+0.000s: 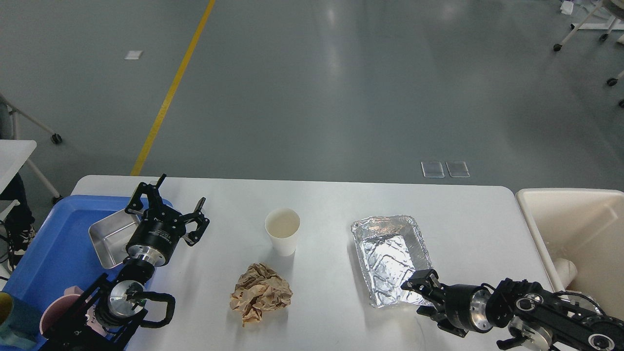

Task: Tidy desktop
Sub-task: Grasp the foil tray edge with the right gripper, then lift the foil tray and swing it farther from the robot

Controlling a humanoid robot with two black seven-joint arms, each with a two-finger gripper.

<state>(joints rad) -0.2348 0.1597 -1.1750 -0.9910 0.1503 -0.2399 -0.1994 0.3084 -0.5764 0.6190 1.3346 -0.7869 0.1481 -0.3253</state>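
Note:
The white desktop (331,200) holds a white paper cup (282,230), a crumpled brown paper ball (261,292) and an empty foil tray (388,256). My left gripper (170,207) is open and empty. It hovers over the desktop's left part, beside a steel pan (111,237). My right gripper (423,295) is at the foil tray's near right corner, with one finger over the rim. I cannot tell whether it grips the rim.
A blue plastic tray (53,243) at the left edge holds the steel pan and a pink cup (57,312). A beige bin (570,224) stands off the desktop's right end with white rubbish inside. Grey floor lies beyond the far edge.

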